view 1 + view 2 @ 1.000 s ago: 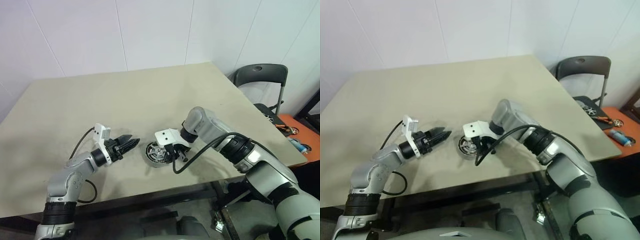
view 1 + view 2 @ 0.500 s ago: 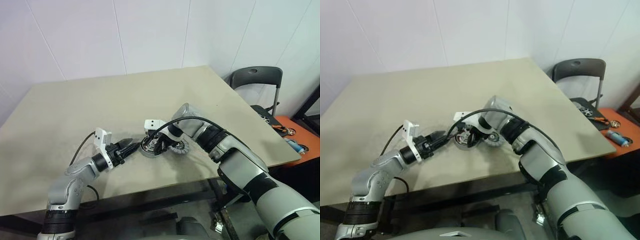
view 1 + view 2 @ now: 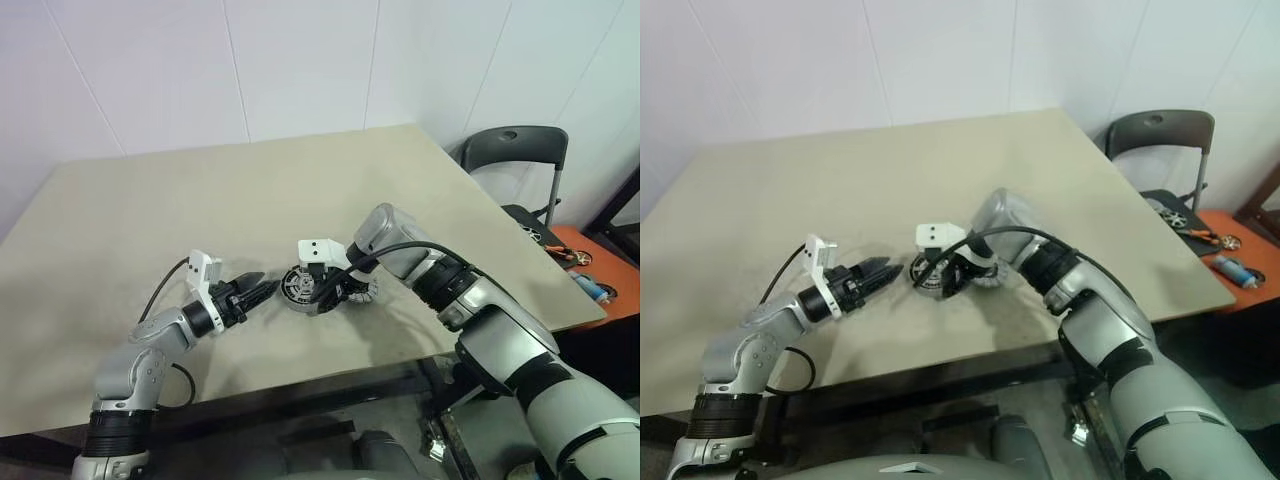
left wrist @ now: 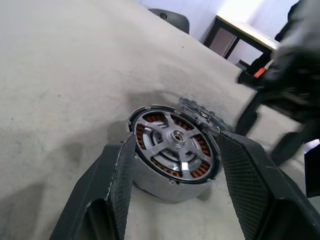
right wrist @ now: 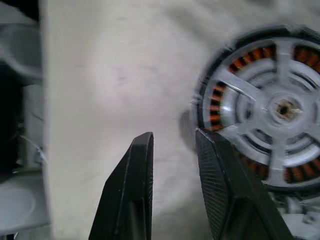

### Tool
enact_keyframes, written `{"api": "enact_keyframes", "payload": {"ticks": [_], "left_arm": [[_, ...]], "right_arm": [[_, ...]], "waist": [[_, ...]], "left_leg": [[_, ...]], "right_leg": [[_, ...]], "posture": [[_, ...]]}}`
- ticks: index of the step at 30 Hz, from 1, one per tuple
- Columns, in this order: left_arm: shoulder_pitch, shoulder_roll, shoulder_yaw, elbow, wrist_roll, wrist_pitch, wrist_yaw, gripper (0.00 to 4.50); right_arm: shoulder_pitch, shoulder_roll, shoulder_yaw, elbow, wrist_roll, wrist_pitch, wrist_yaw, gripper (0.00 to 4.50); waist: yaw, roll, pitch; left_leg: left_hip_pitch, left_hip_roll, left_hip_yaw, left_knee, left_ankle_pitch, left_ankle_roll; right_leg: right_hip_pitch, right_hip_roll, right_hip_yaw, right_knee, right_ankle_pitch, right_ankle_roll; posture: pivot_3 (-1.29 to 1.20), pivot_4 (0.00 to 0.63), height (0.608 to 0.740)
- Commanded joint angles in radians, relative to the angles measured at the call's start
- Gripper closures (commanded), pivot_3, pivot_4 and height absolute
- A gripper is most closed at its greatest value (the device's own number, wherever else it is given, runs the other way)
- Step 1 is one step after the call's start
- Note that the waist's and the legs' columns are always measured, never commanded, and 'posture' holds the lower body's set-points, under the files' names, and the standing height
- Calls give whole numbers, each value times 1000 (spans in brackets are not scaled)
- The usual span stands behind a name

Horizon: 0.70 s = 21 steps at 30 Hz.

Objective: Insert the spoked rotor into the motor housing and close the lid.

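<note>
Both end effectors, left (image 3: 262,290) and right (image 3: 322,296), spread, hover over a beige table (image 3: 250,200) beside white walls (image 3: 300,60).

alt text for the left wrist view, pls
The motor housing sits on the beige table with the spoked rotor seated inside it, framed between the left claw's open black fingers. The toothed lid lies just behind it.

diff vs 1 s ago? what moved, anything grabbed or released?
The right gripper has parted its fingers and shifted slightly sideways; it holds nothing now. The rotor sits seated in the housing, its spokes over the windings. The left gripper stayed put beside the housing, open and empty. The lid lies to the right of the housing, not yet fitted.
</note>
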<state>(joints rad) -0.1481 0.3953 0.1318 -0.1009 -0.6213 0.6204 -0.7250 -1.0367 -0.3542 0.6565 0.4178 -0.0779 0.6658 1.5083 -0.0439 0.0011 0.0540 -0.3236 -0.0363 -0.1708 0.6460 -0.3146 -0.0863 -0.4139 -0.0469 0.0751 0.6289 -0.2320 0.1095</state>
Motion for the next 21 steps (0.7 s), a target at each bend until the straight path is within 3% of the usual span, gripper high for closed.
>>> {"api": "enact_keyframes", "payload": {"ticks": [1,6,9,11,15,21], "left_arm": [[-30,17,15,-3,-6,-18,-17,1712],[-21,28,21,-7,-9,-16,-26,1712],[-15,39,25,-24,-21,0,-32,1712],[-19,51,34,-35,-39,18,-43,1712],[-101,96,43,-28,-72,64,-67,1712],[-210,112,7,30,-46,85,-88,1712]], "right_arm": [[-13,-49,-142,-130,115,94,27,3119],[5,12,-547,-218,310,539,-219,3119],[168,91,-843,-395,300,803,-444,3119],[272,150,-955,-529,292,916,-549,3119],[519,326,-1117,-736,261,949,-788,3119],[550,518,-1315,-815,276,949,-1012,3119]], "waist": [[1,0,0],[2,0,0],[12,-2,-1],[26,-3,-2],[31,0,0],[19,2,1]], "left_leg": [[-1,0,0,0,0,0],[-1,0,0,-1,0,0],[-1,0,0,-2,0,0],[0,0,-1,-2,0,0],[-3,0,0,-2,-1,1],[-1,0,3,-1,0,0]], "right_leg": [[-1,0,0,0,0,0],[-1,0,0,-1,0,0],[0,0,0,-1,0,0],[2,0,-2,-3,0,0],[-1,-1,-1,-3,-1,1],[-2,1,2,1,-2,3]], "posture": [[0,0,740],[0,0,740],[0,0,740],[0,0,740],[0,0,740],[0,0,740]]}}
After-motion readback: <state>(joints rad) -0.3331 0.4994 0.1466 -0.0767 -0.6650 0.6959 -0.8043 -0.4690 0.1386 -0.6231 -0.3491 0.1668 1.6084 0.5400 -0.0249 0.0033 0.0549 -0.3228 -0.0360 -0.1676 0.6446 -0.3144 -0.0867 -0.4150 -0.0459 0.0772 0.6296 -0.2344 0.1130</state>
